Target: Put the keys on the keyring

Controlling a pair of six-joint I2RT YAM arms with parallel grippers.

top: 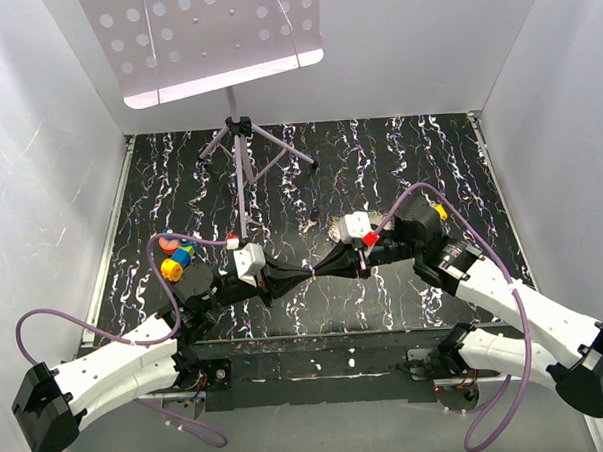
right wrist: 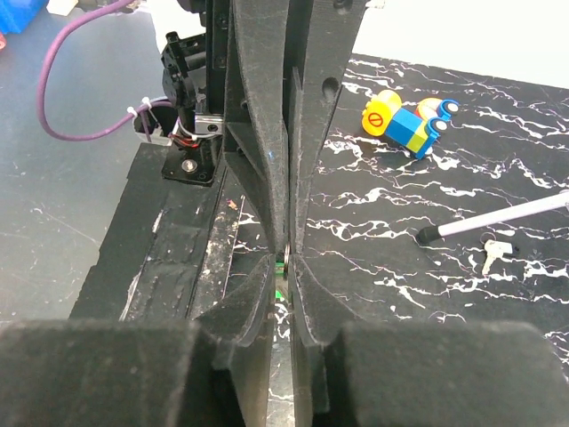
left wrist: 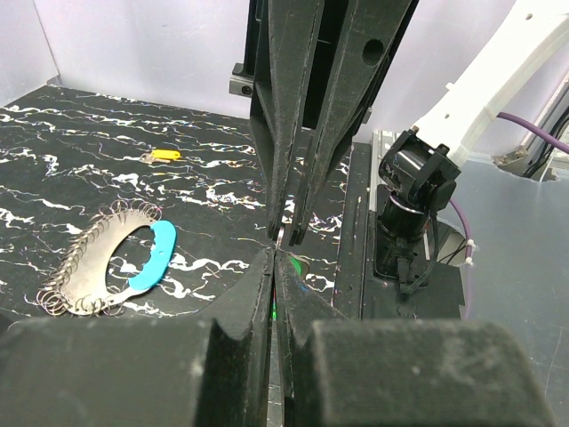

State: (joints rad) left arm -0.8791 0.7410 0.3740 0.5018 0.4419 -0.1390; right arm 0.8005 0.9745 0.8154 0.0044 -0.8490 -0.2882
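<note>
I'm seeing 1 green key at meeting tips: left gripper pressing shut, right gripper can't tell. 1 keyring lying nearby, 1 yellow key beyond it.

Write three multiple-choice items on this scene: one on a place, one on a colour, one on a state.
1. The keyring is: A flat on the table; B held in a gripper; C out of view.
2. Its strip is: A red; B light blue; C green.
3. The left gripper is: A wide open; B shut; C half open.
Answers: A, it lies on the dark marbled surface; B, a light-blue band runs along one side; B, its fingers are pressed together.
</note>
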